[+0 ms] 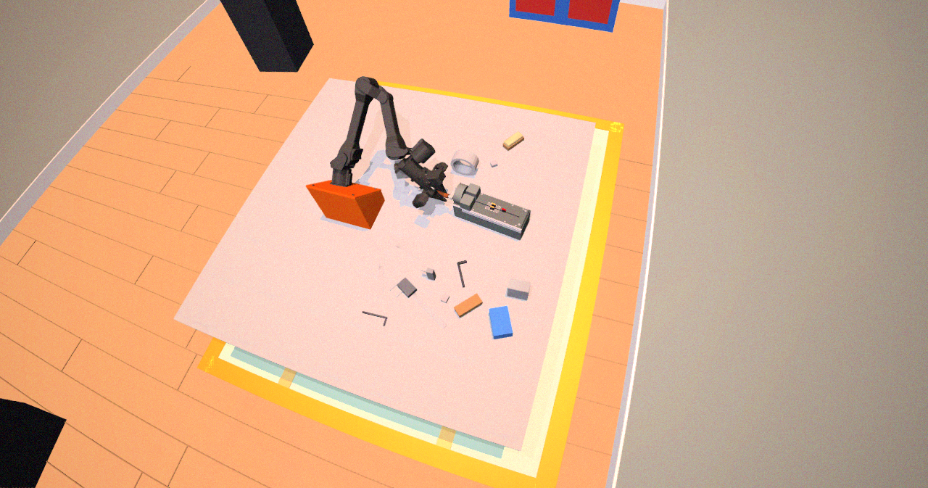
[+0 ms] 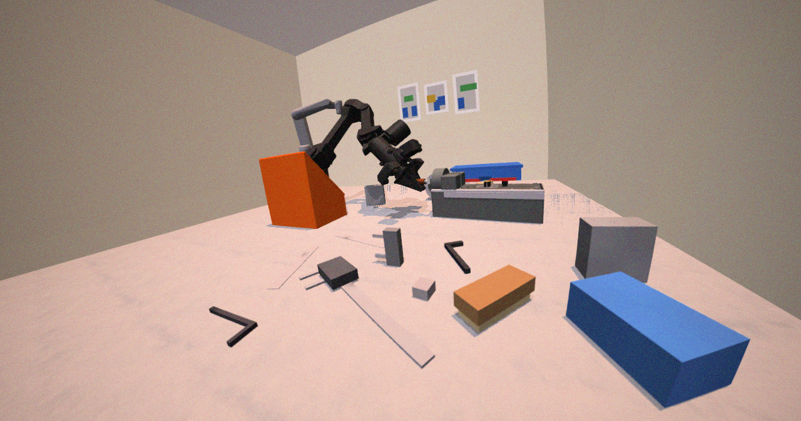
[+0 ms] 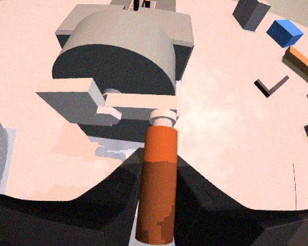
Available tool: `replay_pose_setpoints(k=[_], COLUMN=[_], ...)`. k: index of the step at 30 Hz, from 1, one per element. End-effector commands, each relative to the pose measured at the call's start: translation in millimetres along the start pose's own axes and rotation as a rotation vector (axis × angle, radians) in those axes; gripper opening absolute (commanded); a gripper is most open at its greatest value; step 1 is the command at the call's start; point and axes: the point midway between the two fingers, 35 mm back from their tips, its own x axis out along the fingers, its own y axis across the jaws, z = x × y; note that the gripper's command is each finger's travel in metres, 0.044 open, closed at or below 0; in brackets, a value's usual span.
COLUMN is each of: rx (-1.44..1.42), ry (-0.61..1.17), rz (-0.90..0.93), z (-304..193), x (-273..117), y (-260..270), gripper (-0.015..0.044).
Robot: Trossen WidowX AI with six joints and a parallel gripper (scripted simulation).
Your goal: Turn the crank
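Observation:
The machine is a long dark grey box with a round grey housing at its crank end. My gripper is shut on the orange crank handle, one finger on each side. The pale crank arm reaches right from the hub in the wrist view. The red pointer is beside the brass zero marks, a little farther from the crank, not level with them. The pointer is out of sight in the wrist view; one brass mark shows at its top edge.
A grey ring stands near the housing. The orange base block carries the arm. Toward the exterior camera lie a blue block, an orange block, a grey block and dark angled bars.

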Motion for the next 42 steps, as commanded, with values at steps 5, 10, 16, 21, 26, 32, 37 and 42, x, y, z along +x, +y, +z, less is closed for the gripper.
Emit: replay_pose_setpoints(k=[5,10,16,21,26,32,37,42], rx=[0.004,0.004,0.005,0.005,0.005,0.005,0.005,0.005], ry=[0.007,0.007,0.007,0.007,0.007,0.007,0.007,0.007], rz=[-0.009,-0.009,-0.008,-0.008,-0.008,-0.008,-0.008,-0.008], z=[-10,-14,-18,-21,-23,-24,-25,-25], x=[10,14,18,21,23,24,25,26], y=[0,3,7,11,15,18,21,23], gripper=[0.0000,0.0000,0.0000,0.0000,0.0000,0.0000,0.0000,0.0000])
